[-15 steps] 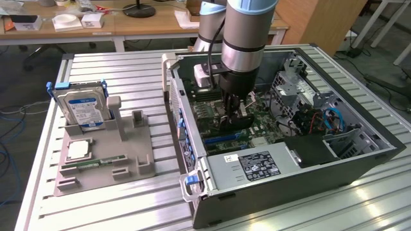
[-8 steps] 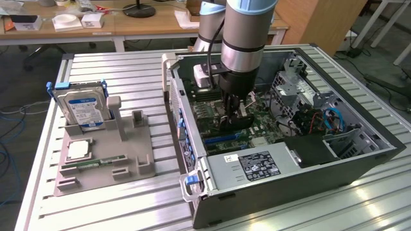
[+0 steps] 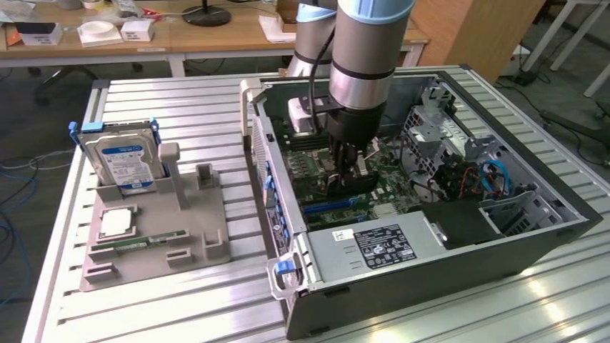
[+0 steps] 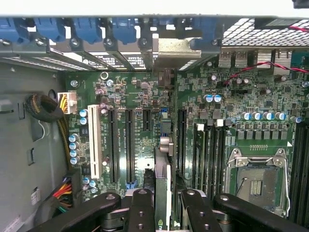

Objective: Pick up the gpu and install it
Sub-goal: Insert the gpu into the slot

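**Inside, the graphics card stands gripped over the main board**

The computer case lies on its side with its panel off. It fills the exterior view from the centre out to four o'clock. The arm reaches into it from twelve o'clock.

In the wrist view the gripper is clamped on the graphics card, with black fingers pressing on either side of the thin card. The card stands on edge over the green main board, in line with the long dark slots. Its metal bracket is up against the rear openings of the case. I cannot tell whether it is pushed home in a slot.

The processor socket sits on the same board. In the exterior view a silver power supply fills the case's six-o'clock end. A drive cage with blue cables sits at three o'clock.

At nine o'clock, well apart from the case, is a grey holder. It carries a hard drive standing upright in a blue frame, plus a silver chip and a memory stick lying flat.

Case and holder rest on a ribbed aluminium table. Beyond it at twelve o'clock are wooden desks with small white boxes. Loose cables trail on the floor at nine o'clock.
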`<move>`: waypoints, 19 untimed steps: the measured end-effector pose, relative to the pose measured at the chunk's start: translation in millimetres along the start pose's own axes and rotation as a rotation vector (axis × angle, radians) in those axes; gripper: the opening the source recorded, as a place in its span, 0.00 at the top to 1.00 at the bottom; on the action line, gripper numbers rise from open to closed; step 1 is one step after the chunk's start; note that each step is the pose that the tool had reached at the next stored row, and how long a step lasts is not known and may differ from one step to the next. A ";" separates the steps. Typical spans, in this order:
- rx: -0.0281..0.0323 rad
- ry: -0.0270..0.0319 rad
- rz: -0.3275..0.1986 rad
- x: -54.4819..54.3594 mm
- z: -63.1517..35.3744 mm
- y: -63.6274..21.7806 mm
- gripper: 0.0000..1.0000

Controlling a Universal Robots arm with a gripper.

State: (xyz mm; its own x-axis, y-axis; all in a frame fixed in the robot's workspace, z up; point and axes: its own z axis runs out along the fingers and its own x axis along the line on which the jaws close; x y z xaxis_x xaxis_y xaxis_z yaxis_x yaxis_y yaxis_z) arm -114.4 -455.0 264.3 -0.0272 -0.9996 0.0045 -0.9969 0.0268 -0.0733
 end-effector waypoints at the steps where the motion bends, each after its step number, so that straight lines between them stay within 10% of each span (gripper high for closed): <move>1: 0.0001 0.0000 0.000 0.0 0.0 0.1 0.74; 19: 0.0067 -0.0004 0.000 1.7 0.6 6.9 0.74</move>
State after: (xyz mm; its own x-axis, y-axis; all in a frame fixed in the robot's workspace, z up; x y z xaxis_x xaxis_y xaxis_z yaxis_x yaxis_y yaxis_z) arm -121.2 -456.5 263.2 -0.0270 -0.9996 0.0041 -0.9964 0.0266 -0.0800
